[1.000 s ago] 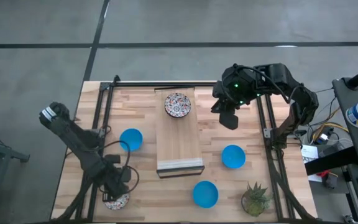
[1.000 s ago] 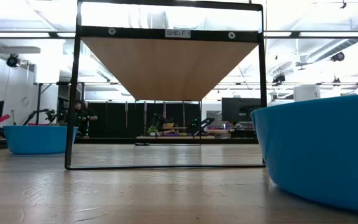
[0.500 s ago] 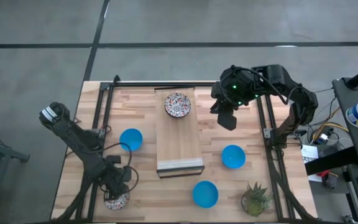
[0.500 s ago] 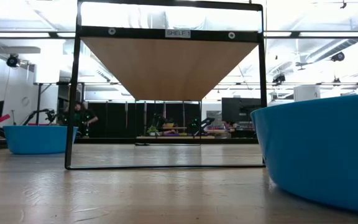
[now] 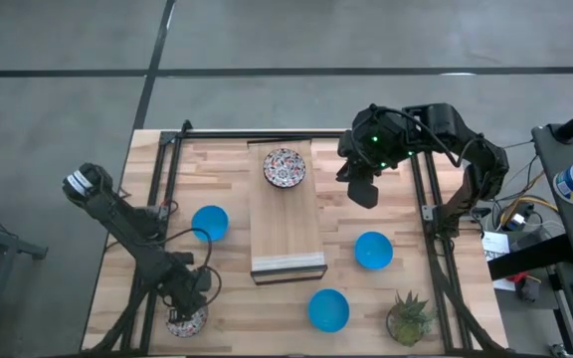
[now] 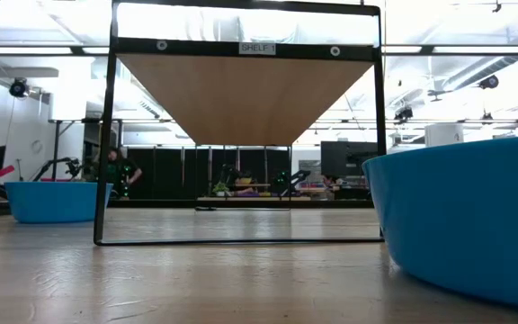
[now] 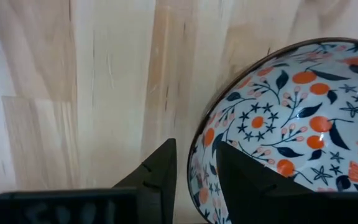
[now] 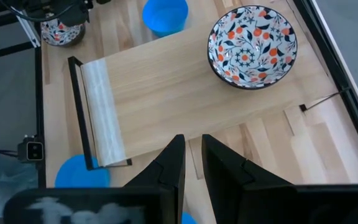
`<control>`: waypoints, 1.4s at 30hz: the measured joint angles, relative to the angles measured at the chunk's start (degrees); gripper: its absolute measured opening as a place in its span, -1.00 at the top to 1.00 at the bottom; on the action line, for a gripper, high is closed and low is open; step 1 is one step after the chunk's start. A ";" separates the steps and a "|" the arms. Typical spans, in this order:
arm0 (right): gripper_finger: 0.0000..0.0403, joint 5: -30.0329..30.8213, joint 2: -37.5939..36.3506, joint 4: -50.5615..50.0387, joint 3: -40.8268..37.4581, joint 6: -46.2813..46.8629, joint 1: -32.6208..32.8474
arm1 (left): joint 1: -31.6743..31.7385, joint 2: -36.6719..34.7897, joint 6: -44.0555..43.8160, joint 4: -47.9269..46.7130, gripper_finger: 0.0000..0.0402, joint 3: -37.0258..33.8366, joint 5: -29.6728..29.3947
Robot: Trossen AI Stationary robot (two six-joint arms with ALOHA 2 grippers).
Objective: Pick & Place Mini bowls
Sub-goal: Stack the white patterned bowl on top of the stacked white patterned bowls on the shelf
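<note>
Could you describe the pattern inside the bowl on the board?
Orange fruit, dark leaves and stars on white; right wrist view.

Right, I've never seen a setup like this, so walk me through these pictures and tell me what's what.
This is a two-armed robot at a wooden table. One picture looks straight down from above, one looks level across the tabletop, and one comes from a camera on each wrist.

From above, a long wooden board lies down the middle, with a patterned bowl at its far end. Three blue bowls and a small potted plant stand around it.

The left claw is down at the table's corner, part open at the rim of a second patterned bowl, one finger inside and one outside. The right claw hangs above the table beside the board, shut and holding nothing.

The level picture shows no arm, only blue bowls and the board on its black frame close up.
</note>
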 joint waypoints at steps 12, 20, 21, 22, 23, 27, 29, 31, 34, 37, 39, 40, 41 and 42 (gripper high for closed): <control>0.74 -0.01 0.00 0.20 0.00 0.37 0.00 | 0.00 0.00 0.01 1.11 0.51 -2.32 0.37; 0.74 -0.01 0.00 0.20 0.00 0.81 0.00 | 0.04 -0.23 -2.61 1.72 0.92 -2.46 1.82; 0.74 -0.01 0.00 0.20 0.00 0.81 0.00 | 0.04 -0.28 -3.20 1.80 0.94 -2.43 2.05; 0.74 -0.01 0.00 0.24 0.00 0.81 0.00 | 0.02 -0.28 -3.81 1.87 0.95 -2.43 2.06; 0.74 -0.02 0.00 0.32 0.00 0.81 0.00 | 0.00 -0.28 -4.31 1.84 0.95 -2.44 2.04; 0.74 -0.03 0.00 1.74 -0.15 0.72 0.00 | 0.00 -1.43 -6.35 1.83 0.96 -2.45 2.36; 0.74 -0.03 0.02 1.85 -0.17 0.59 0.00 | 0.00 -2.69 -7.62 1.74 0.98 -2.62 1.81; 0.74 -0.03 0.02 2.26 -0.17 0.59 0.00 | 0.04 -4.21 -9.90 0.89 0.98 -2.85 0.75; 0.74 -0.03 0.02 2.90 -0.17 0.59 0.00 | 0.11 -7.04 -13.32 1.11 0.99 -2.90 0.13; 0.74 -0.03 0.02 2.99 -0.17 0.59 0.00 | 0.11 -10.34 -17.22 0.92 0.99 -2.89 -0.61; 0.74 -0.03 0.02 3.04 -0.17 0.59 0.00 | 0.12 -12.67 -19.65 1.06 0.99 -2.86 -0.73; 0.74 -0.01 0.02 3.06 -0.17 0.57 0.00 | 0.13 -13.88 -20.97 1.02 0.99 -2.83 -0.90; 0.74 -0.01 0.02 3.07 -0.17 0.59 0.00 | 0.13 -15.07 -22.33 1.06 0.99 -2.75 -1.29; 0.74 -0.01 0.02 3.09 -0.17 0.57 0.00 | 0.13 -16.28 -23.72 1.11 0.99 -2.66 -1.64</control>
